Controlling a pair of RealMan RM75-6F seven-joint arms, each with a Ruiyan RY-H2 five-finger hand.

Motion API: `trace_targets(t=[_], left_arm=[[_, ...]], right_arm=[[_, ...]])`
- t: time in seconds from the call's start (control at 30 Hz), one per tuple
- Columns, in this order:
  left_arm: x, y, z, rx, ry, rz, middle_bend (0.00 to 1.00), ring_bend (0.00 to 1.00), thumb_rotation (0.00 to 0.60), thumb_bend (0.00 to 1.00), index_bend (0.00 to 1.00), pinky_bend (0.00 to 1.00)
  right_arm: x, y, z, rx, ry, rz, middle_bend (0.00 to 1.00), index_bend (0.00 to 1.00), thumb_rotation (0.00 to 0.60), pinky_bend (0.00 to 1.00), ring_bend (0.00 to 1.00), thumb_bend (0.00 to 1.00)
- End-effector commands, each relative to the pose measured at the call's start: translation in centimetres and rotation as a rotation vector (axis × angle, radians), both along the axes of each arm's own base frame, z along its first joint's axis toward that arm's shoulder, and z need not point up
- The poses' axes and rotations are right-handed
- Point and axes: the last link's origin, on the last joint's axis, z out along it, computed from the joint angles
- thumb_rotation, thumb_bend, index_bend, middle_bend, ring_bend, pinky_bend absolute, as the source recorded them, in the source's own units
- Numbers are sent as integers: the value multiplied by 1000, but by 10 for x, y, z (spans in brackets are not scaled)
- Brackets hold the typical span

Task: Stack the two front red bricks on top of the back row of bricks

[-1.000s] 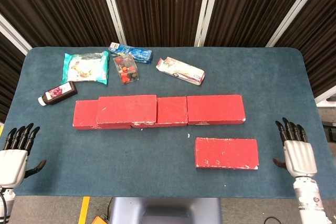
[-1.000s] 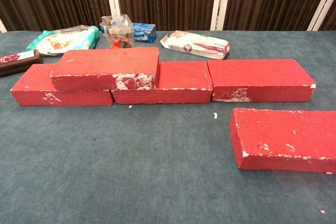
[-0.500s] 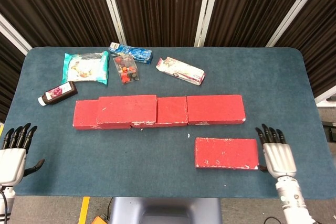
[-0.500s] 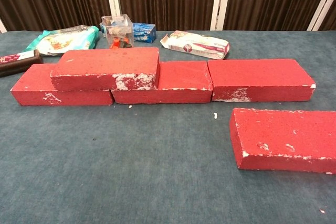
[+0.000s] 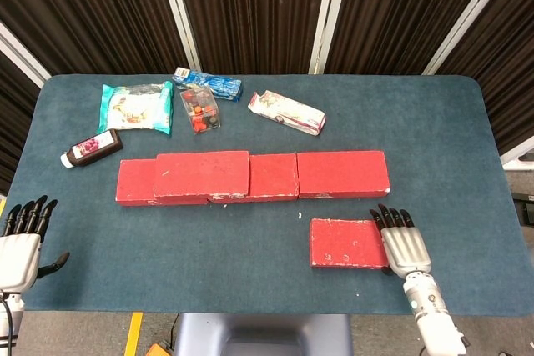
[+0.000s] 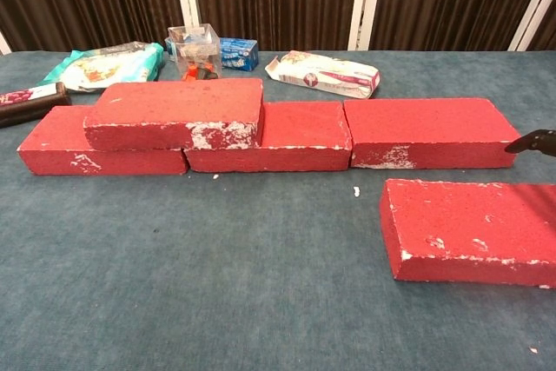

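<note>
Three red bricks form the back row [image 5: 343, 173] across the middle of the table. A fourth red brick [image 5: 202, 175] lies stacked on the row's left part [image 6: 176, 111]. One red brick [image 5: 349, 243] lies flat in front at the right [image 6: 473, 230]. My right hand [image 5: 404, 248] lies palm-down over this brick's right end, fingers straight and slightly apart, holding nothing. Whether it touches the brick I cannot tell. In the chest view only a dark fingertip [image 6: 534, 142] shows at the right edge. My left hand [image 5: 21, 239] hovers open at the table's front left corner.
Behind the bricks lie a dark bottle [image 5: 92, 148], a green-white snack bag [image 5: 136, 107], a blue box [image 5: 209, 83], a clear box of small items [image 5: 199, 109] and a white-red packet [image 5: 286, 112]. The blue table's front edge [image 5: 250, 310] runs close to both hands.
My right hand has moved left from beside the table's right edge to over the front brick's right end. The left hand has drifted slightly down. No brick has moved.
</note>
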Motion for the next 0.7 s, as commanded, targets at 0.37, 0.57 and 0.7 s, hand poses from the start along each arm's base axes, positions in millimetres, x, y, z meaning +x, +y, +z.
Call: trace_targets(t=[0.37,0.57,0.7], left_arm=[[-3,1,2,11,-3,31,0,0,600,199,0,0],[-2,1,3,10,-6,32,0,0,600,199,0,0],[-2,0,4,14,-9,38,0,0,600,200,0,0]], right_arm=[[9,-5,-16,49,-11,4,0,54,600,0,0,0],[11,-5,-20,57,-12,4,0,54,600,0,0,0],[10,-7,-24,59,-3,0,0,54,600,0,0,0]])
